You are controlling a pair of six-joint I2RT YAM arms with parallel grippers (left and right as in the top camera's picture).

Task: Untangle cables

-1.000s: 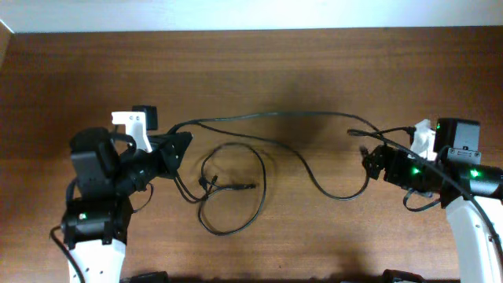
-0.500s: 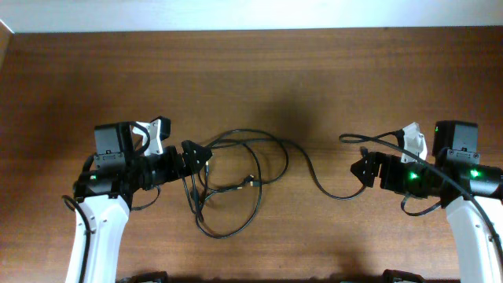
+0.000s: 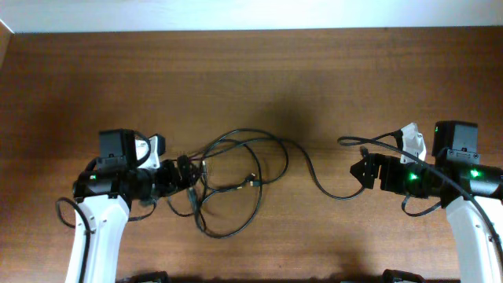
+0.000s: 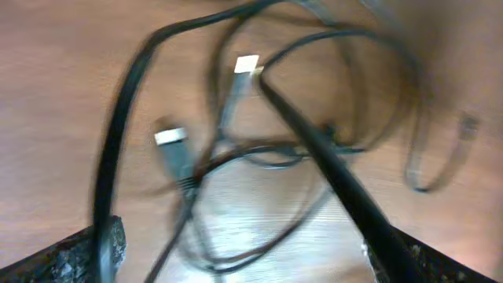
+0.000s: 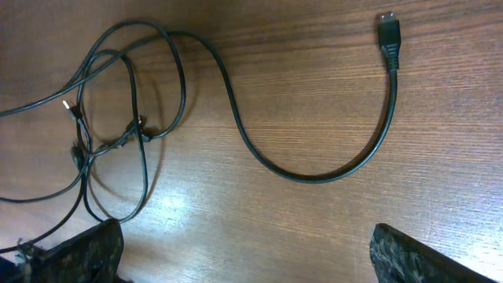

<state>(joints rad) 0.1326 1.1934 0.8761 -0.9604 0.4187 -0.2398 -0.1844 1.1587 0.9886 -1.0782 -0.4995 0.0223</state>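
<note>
**Both sets of fingers spread wide, the knot lying by the left arm**

The cables lie on the brown wooden surface, most of them bunched in a loose tangle of overlapping loops a little left of the middle. The left fingers sit right at the tangle's left edge, pointing into it. In that arm's own camera they stand wide apart at the two bottom corners, and several strands run through the gap between them. The picture is smeared, so I cannot tell whether a strand brushes either finger, but nothing is pinched. One light-tipped plug shows in the thick of the loops, and a second one lies just beyond it.

One long cord leaves the tangle, sweeps to the right in a low curve and bends back up to end in a dark plug. That end lies loose on the wood, near the right fingers but apart from them. Those fingers are spread wide too, with only bare wood between them, and they point left toward the tangle from well away.
</note>
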